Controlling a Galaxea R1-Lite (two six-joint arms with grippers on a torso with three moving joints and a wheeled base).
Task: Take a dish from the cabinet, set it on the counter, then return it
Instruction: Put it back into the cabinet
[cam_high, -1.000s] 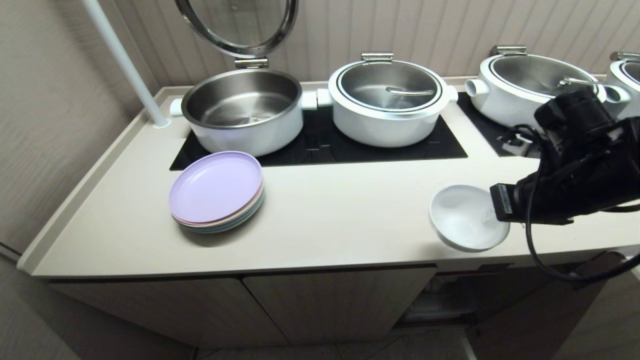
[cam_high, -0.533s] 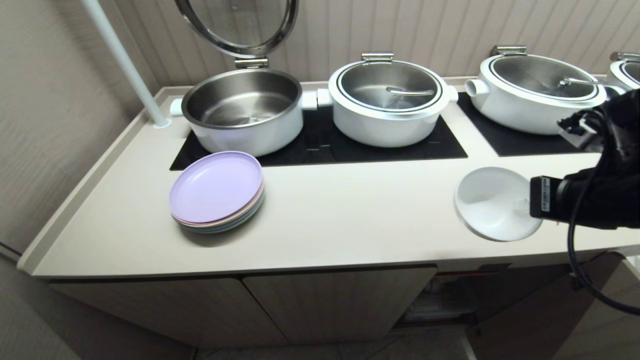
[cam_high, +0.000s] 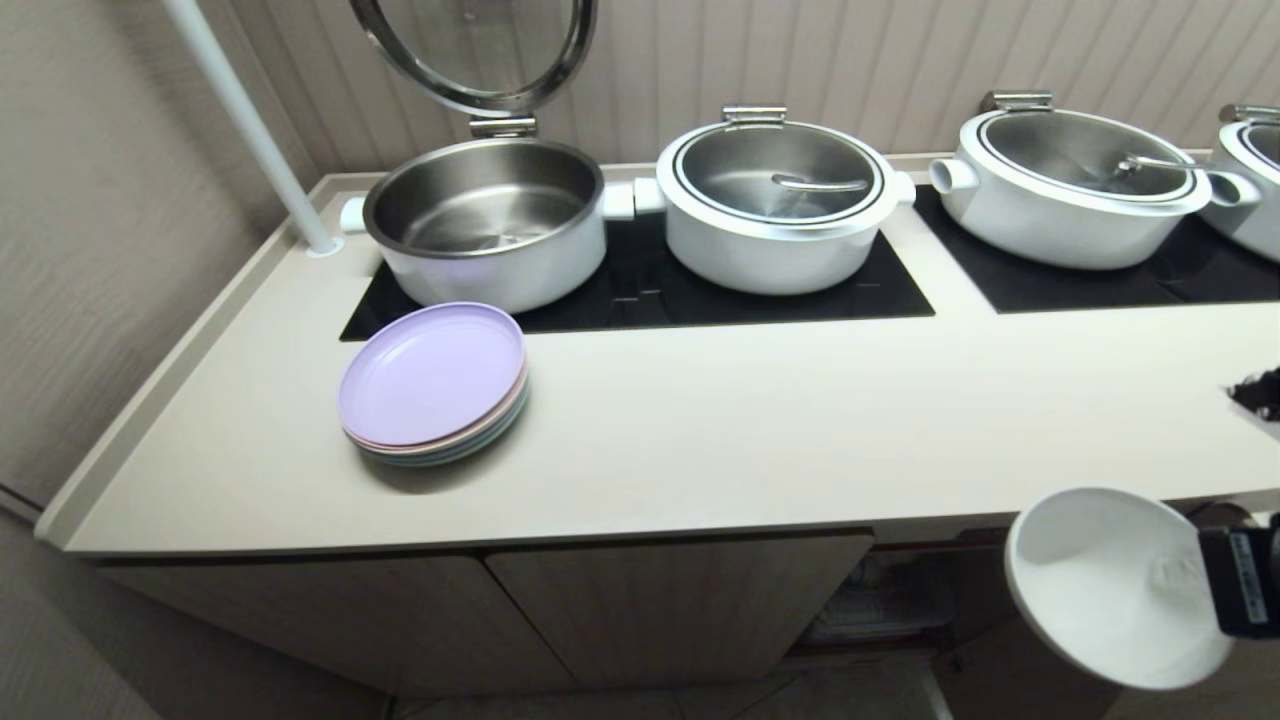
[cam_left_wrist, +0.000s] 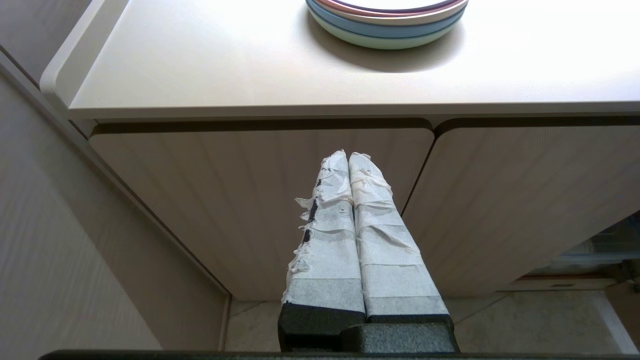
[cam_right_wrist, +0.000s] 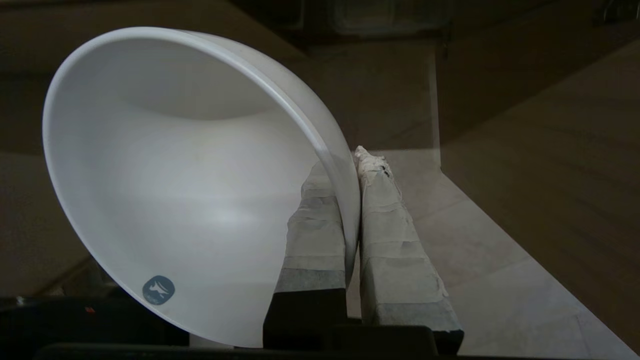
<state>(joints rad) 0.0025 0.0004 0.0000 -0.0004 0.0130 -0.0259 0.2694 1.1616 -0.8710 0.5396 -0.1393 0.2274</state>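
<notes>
Nearest, lower right of head view: right pincer (cam_right_wrist: 350, 165) pinching rim of white dish (cam_high: 1110, 585), one taped finger inside the bowl wall, the other outside. Dish tilted, mouth facing up and toward the left, held off the bench (cam_high: 700, 430), beyond its front edge, in front of the open part of the cabinet (cam_high: 680, 610). Small grey-blue sticker on dish's inner wall near the wrist.

Left pincer (cam_left_wrist: 348, 160) parked low before the closed fluted cabinet doors, taped fingers pressed together, holding nothing.

On bench, left of middle: stack of pastel plates (cam_high: 432, 385), lilac one uppermost, just in front of black cooktop panel (cam_high: 640, 285).

Farther back: open steel pot (cam_high: 485, 220) with lid raised (cam_high: 470, 50), lidded white pot (cam_high: 775, 205) beside it, handles almost touching. Further lidded pot (cam_high: 1070, 185) on second panel to the right, another cut by the frame edge. White pole (cam_high: 250, 125) rising from far left corner of bench. Ribbed wall behind.
</notes>
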